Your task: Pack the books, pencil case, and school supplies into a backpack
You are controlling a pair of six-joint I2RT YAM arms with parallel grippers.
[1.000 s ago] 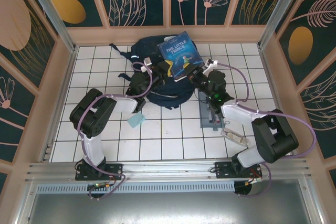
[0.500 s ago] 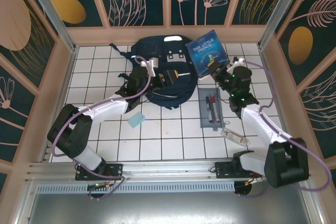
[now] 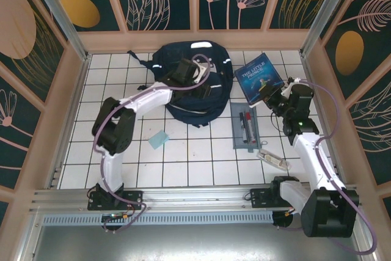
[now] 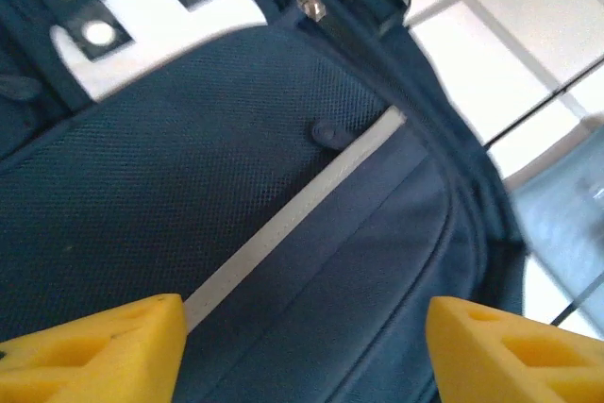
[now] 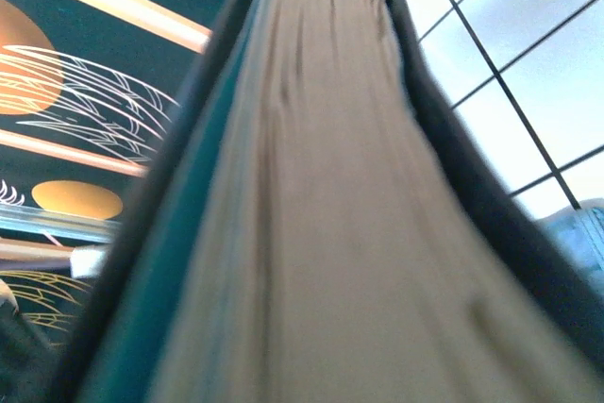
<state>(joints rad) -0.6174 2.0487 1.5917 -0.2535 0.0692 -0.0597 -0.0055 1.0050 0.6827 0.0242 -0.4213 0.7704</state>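
The navy backpack (image 3: 183, 99) lies at the back middle of the tiled floor. My left gripper (image 3: 200, 84) hovers over its top, open. In the left wrist view the yellow fingertips (image 4: 94, 346) stand wide apart above the backpack's fabric (image 4: 236, 167) and white stripe, with nothing between them. A blue book (image 3: 259, 76) is held tilted in the air to the right of the backpack, with my right gripper (image 3: 276, 97) shut on its lower edge. Its page edges (image 5: 330, 186) show close up in the right wrist view. The grey-blue pencil case (image 3: 245, 128), with a red and a black pen, lies in front of the book.
A small light-blue flat piece (image 3: 159, 140) lies on the tiles left of centre. A whitish oblong piece (image 3: 273, 160) lies near the right arm's base. Patterned walls close in the back and both sides.
My right gripper has carried the book from above the backpack off to the right. My left arm has reached further across the backpack and its jaws have opened.
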